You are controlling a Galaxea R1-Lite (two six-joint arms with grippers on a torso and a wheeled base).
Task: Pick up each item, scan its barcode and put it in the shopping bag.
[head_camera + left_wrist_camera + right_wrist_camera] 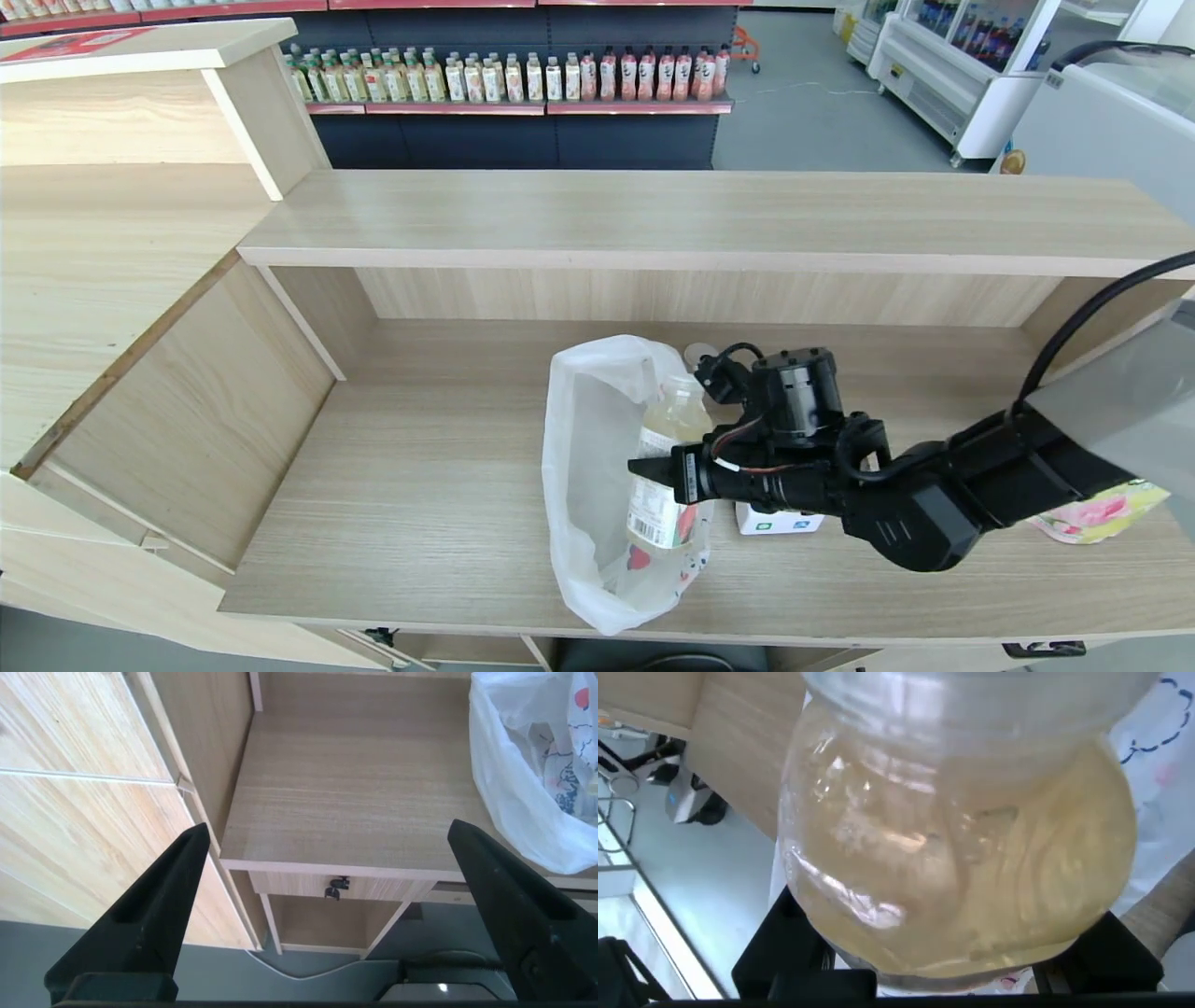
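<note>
Right tool gripping bottle, label illegible, inside white shopping bag

Bright even light, soft shadows; glare on bottle; hd-view edges bowed.

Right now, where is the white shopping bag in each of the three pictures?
Head view: shopping bag at centre, around the bottle.
Left wrist view: shopping bag in upper right corner.
Right wrist view: shopping bag at right edge, behind the bottle.
Shared landmark: the wooden counter.
</note>
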